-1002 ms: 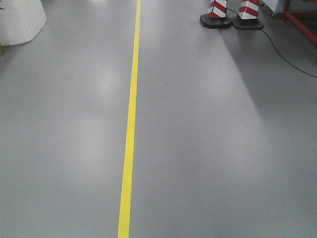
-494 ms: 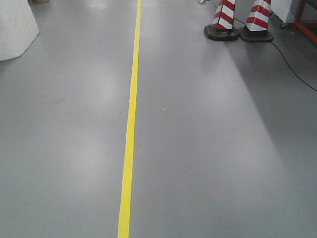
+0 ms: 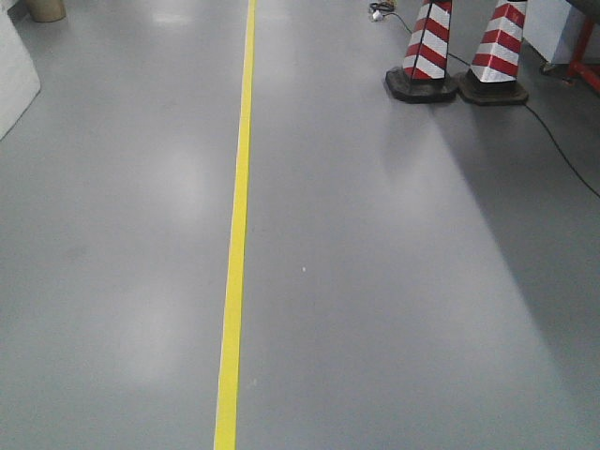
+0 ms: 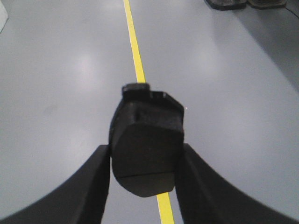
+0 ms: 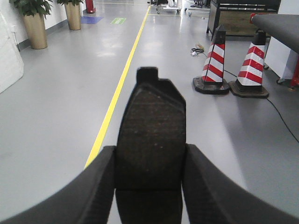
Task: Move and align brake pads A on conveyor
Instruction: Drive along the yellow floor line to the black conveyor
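1. Brake pads A [image 5: 150, 135]: two of them can be seen, one in each wrist view, and both are held above a grey floor [image 3: 394, 281], not lying on any surface.
2. The left gripper [image 4: 145, 154] is clamped on the left pad [image 4: 145, 140]. Its two dark fingers [image 4: 88, 186] press against the left and right sides of the pad, and no gap shows.
3. The left pad looks almost black in this view. Its rounded end is toward the camera and a small square tab is at the far end.
4. The right gripper [image 5: 149, 154] grasps the right pad [image 5: 150, 126] in the same way, with a finger touching each long side.
5. The right pad shows a rough dark brown-grey face with fine specks. A thin cross groove is near the camera end and a small tab is at the far end.
6. A yellow line [image 3: 234, 244] runs straight along the floor, away from the robot.
7. Two red-and-white striped cones [image 3: 427, 52] stand side by side on black bases, to the right of the line.
8. A thin black cable [image 3: 562, 150] lies on the floor just beside the cones.
9. In the right wrist view, two potted plants [image 5: 35, 23] stand far off at the left, near a white wall.
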`<state>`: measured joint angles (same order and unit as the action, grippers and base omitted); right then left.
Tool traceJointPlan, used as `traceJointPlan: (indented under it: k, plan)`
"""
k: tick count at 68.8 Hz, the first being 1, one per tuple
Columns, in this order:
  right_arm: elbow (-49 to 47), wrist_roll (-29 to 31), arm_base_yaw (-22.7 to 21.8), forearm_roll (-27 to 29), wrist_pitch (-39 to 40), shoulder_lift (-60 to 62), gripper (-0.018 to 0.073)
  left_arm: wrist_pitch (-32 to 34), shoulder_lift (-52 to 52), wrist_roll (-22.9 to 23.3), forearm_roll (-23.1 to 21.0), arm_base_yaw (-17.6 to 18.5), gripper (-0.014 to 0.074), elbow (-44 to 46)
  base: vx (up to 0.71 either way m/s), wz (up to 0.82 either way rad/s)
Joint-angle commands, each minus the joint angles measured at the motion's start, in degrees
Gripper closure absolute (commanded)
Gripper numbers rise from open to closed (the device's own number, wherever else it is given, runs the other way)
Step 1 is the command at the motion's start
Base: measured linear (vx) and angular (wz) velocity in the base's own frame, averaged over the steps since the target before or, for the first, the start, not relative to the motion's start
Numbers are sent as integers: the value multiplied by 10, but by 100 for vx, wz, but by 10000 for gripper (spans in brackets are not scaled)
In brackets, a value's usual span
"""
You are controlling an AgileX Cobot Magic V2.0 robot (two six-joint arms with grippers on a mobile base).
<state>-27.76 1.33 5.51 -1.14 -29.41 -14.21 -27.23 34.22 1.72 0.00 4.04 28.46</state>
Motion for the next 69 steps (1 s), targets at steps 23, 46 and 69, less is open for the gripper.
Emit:
traceJointPlan:
  k: [23, 46, 69]
  plan:
    - [-16, 6, 0, -4, 53, -5, 565, 52, 2, 6, -6, 2, 603, 18, 76, 3]
    - [-16, 6, 0, -4, 53, -5, 565, 52, 2, 6, -6, 2, 603, 18, 77, 4]
    - [-16, 6, 0, -4, 53, -5, 565, 52, 2, 6, -6, 2, 603, 18, 77, 1]
